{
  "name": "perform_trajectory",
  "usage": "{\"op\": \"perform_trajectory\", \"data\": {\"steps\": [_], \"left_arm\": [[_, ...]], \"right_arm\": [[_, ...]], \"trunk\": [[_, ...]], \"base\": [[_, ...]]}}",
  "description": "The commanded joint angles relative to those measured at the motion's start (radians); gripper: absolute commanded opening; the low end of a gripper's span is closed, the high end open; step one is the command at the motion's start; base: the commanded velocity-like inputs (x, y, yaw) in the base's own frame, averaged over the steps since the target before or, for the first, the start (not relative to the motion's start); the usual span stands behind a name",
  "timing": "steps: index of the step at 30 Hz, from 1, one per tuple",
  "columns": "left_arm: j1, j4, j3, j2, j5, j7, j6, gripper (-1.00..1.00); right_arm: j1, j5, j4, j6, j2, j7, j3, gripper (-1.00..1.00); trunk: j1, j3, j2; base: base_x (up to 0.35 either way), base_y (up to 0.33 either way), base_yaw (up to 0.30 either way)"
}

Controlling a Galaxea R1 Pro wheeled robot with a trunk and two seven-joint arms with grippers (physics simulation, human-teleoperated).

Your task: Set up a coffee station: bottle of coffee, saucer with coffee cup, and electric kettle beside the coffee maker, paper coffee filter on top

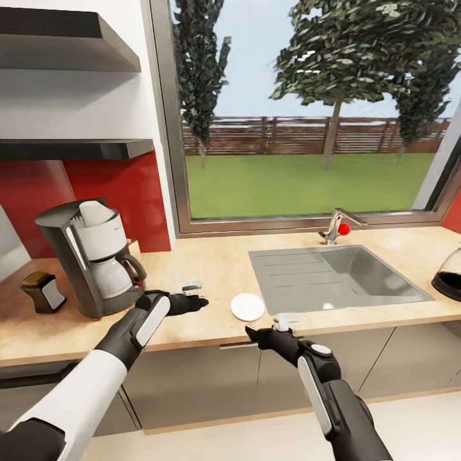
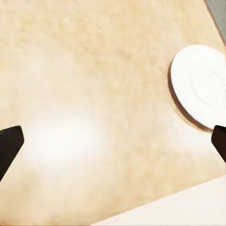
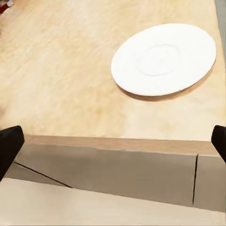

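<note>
The black coffee maker [image 1: 89, 256] stands on the light-wood kitchen countertop [image 1: 211, 269] at the left, with the white paper coffee filter [image 1: 95, 212] in its top. Just left of it sits the dark bottle of coffee [image 1: 43, 291]. The white saucer [image 1: 247, 307] [image 2: 200, 84] [image 3: 164, 59] lies bare near the counter's front edge. My left gripper [image 1: 200, 296] [image 2: 113, 146] is open over the counter between the machine and the saucer. Below the saucer, off the counter's edge, my right gripper [image 1: 266, 324] [image 3: 113, 143] is open. The electric kettle [image 1: 450, 275] stands at the far right. The kitchen shelf [image 1: 70, 148] is bare. The coffee cup is out of view.
A steel sink [image 1: 333, 278] with a faucet [image 1: 336, 225] is set into the counter right of the saucer. Behind it is a large window. Grey cabinet fronts [image 1: 192, 384] run under the counter. A second black shelf [image 1: 64, 41] hangs higher up.
</note>
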Motion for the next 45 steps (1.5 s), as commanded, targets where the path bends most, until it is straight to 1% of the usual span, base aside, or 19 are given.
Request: {"op": "perform_trajectory", "data": {"steps": [1, 2, 3, 6, 8, 11, 21, 25, 30, 34, 37, 38, 39, 41, 43, 45], "left_arm": [[0.005, 0.004, -0.004, 0.001, 0.016, 0.004, 0.008, 1.00], [0.010, 0.010, -0.004, 0.001, 0.022, 0.003, 0.014, 1.00], [0.016, 0.016, -0.003, 0.001, 0.016, 0.009, 0.010, 1.00], [0.033, 0.020, 0.000, 0.000, 0.002, 0.024, -0.007, 1.00], [0.044, 0.018, 0.001, -0.001, -0.002, 0.028, -0.012, 1.00], [0.061, 0.008, 0.002, -0.001, -0.003, 0.029, -0.015, 1.00], [0.063, 0.000, 0.002, -0.004, 0.000, 0.030, -0.013, 1.00], [0.066, 0.000, 0.002, -0.004, 0.016, 0.030, -0.012, 1.00], [0.076, 0.001, 0.001, -0.004, 0.040, 0.030, -0.010, 1.00], [0.081, 0.007, 0.002, -0.006, 0.051, 0.030, 0.021, 1.00], [0.084, 0.009, 0.002, -0.011, 0.056, 0.030, 0.040, 1.00], [0.091, 0.011, 0.002, -0.015, 0.059, 0.030, 0.047, 1.00], [0.110, 0.013, 0.002, -0.018, 0.062, 0.030, 0.052, 1.00], [0.119, 0.013, 0.002, -0.019, 0.063, 0.030, 0.054, 1.00], [0.129, 0.014, 0.002, -0.019, 0.067, 0.030, 0.055, 1.00], [0.143, 0.014, 0.002, -0.020, 0.078, 0.030, 0.055, 1.00]], "right_arm": [[-0.001, -0.008, 0.005, 0.012, 0.005, 0.004, 0.005, 1.00], [-0.001, -0.008, 0.010, 0.018, 0.006, 0.010, 0.011, 1.00], [-0.001, -0.008, 0.016, 0.023, 0.007, 0.015, 0.016, 1.00], [0.002, -0.008, 0.033, 0.040, 0.009, 0.002, -0.001, 1.00], [0.003, -0.009, 0.044, 0.051, 0.010, 0.009, -0.011, 1.00], [0.004, -0.010, 0.045, 0.068, 0.010, 0.026, -0.015, 1.00], [0.004, -0.010, 0.043, 0.124, 0.009, 0.038, -0.016, 1.00], [0.004, -0.010, 0.043, 0.143, 0.009, 0.038, -0.015, 1.00], [0.004, -0.010, 0.045, 0.146, 0.009, 0.038, -0.012, 1.00], [0.004, -0.010, 0.046, 0.147, 0.010, 0.043, -0.010, 1.00], [0.004, -0.010, 0.048, 0.147, 0.010, 0.044, -0.009, 1.00], [0.004, -0.010, 0.050, 0.148, 0.010, 0.045, -0.009, 1.00], [0.004, -0.010, 0.053, 0.151, 0.010, 0.046, -0.009, 1.00], [0.004, -0.010, 0.053, 0.159, 0.011, 0.046, -0.009, 1.00], [0.004, -0.010, 0.053, 0.183, 0.011, 0.046, -0.009, 1.00], [0.004, -0.010, 0.053, 0.197, 0.011, 0.046, -0.009, 1.00]], "trunk": [[0.001, -0.002, -0.002], [0.001, -0.002, -0.002], [0.001, -0.002, -0.002], [0.001, -0.002, -0.002], [0.001, -0.002, -0.002], [0.001, -0.002, -0.002], [0.001, -0.002, -0.002], [0.001, -0.002, -0.002], [0.001, -0.002, -0.002], [0.001, -0.002, -0.002], [0.001, -0.002, -0.002], [0.001, -0.002, -0.002], [0.001, -0.002, -0.002], [0.001, -0.002, -0.002], [0.001, -0.002, -0.002], [0.001, -0.002, -0.002]], "base": [[0.000, 0.000, 0.000], [0.012, 0.000, 0.000], [0.091, 0.000, 0.000], [0.220, -0.055, 0.000], [0.287, -0.127, 0.000], [0.315, -0.163, 0.000], [0.326, -0.121, 0.000], [0.328, -0.065, 0.000], [0.250, -0.017, 0.000], [0.088, -0.004, 0.000], [0.029, -0.001, 0.000], [0.011, 0.000, 0.000], [0.003, 0.000, 0.000], [0.002, 0.000, 0.000], [0.001, 0.000, 0.000], [0.000, 0.000, 0.000]]}}
